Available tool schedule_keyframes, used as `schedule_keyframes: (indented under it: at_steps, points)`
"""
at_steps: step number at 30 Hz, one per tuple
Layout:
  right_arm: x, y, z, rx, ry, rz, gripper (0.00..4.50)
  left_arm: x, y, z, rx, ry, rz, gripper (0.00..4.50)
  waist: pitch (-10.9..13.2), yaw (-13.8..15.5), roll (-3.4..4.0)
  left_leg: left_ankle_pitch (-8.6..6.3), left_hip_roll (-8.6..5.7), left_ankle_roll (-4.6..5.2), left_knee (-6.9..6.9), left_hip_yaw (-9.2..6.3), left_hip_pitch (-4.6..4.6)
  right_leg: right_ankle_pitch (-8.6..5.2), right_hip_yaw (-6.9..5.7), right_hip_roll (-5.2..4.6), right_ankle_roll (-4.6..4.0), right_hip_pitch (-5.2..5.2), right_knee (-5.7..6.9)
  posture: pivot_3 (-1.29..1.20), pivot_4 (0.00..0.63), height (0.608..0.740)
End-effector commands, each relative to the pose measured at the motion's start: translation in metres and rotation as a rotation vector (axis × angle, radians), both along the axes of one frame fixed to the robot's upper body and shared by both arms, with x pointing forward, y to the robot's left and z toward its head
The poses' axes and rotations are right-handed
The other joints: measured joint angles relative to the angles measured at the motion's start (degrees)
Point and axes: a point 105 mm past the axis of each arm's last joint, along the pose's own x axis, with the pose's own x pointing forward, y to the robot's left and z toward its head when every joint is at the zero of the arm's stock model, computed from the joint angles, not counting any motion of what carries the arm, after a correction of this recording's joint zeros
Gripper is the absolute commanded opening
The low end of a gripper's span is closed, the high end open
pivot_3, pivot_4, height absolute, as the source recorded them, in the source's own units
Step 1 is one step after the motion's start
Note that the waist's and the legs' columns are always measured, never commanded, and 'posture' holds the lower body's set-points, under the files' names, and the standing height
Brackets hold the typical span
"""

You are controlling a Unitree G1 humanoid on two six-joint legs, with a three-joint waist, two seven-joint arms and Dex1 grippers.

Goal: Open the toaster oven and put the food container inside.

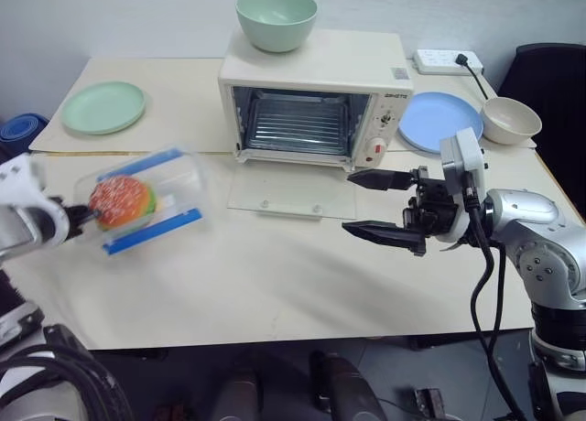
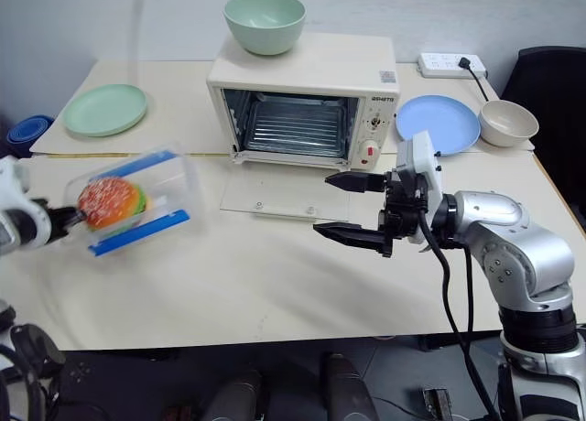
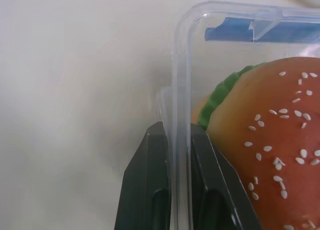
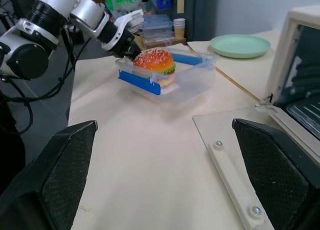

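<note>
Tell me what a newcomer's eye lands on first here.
The food container with its toy hamburger, lifted off the table at the left, its wall pinched in the shut left gripper. Next, the toaster oven at the table's back, glass door dropped flat, a green bowl on top. The right gripper hangs open before that door.

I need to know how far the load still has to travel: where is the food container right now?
The food container is in the air at the table's left side, its wall pinched by the left gripper, left of the toaster oven and its lowered door.
</note>
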Motion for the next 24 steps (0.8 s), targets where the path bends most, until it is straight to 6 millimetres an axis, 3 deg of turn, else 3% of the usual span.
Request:
schedule_keyframes:
  at_steps: [1, 5, 11, 20, 24]
  points:
    - [-0.005, -0.010, 0.010, 0.011, -0.050, -0.051, 4.50, 0.025, -0.027, 0.035, 0.054, -0.096, -0.114, 0.06, 0.00, 0.03, 0.00, 0.00, 0.00, 0.00, -0.01, -0.03, -0.04, 0.00, -0.03, 0.00, 0.01, 0.00, -0.06, 0.00, 0.150, 0.740]
    - [-0.008, -0.016, 0.006, 0.018, -0.044, -0.097, 4.50, 0.053, -0.070, 0.045, 0.097, -0.098, -0.242, 0.06, 0.01, -0.02, 0.01, -0.01, -0.05, 0.01, -0.12, -0.01, -0.09, 0.03, -0.04, -0.03, 0.06, -0.02, -0.12, 0.00, 0.150, 0.740]
    - [-0.011, -0.023, 0.002, 0.033, -0.044, -0.167, 4.50, 0.089, -0.137, 0.039, 0.165, -0.080, -0.402, 0.06, 0.01, -0.02, 0.01, 0.02, -0.07, 0.06, -0.15, 0.14, -0.07, 0.05, -0.10, 0.02, 0.14, -0.03, -0.11, 0.00, 0.150, 0.740]
    - [-0.015, -0.030, -0.005, 0.044, -0.032, -0.244, 4.50, 0.109, -0.173, 0.028, 0.174, -0.089, -0.438, 0.06, 0.01, 0.04, 0.03, 0.08, -0.09, 0.17, -0.12, 0.29, 0.06, 0.09, -0.21, 0.04, 0.22, -0.03, 0.00, 0.00, 0.150, 0.740]
    - [-0.014, -0.032, -0.006, 0.044, -0.029, -0.261, 4.50, 0.110, -0.178, 0.028, 0.144, -0.102, -0.449, 1.31, 0.01, 0.15, 0.03, 0.18, -0.21, 0.29, -0.02, 0.29, 0.06, 0.18, -0.18, -0.05, 0.38, 0.03, 0.03, 0.00, 0.150, 0.740]
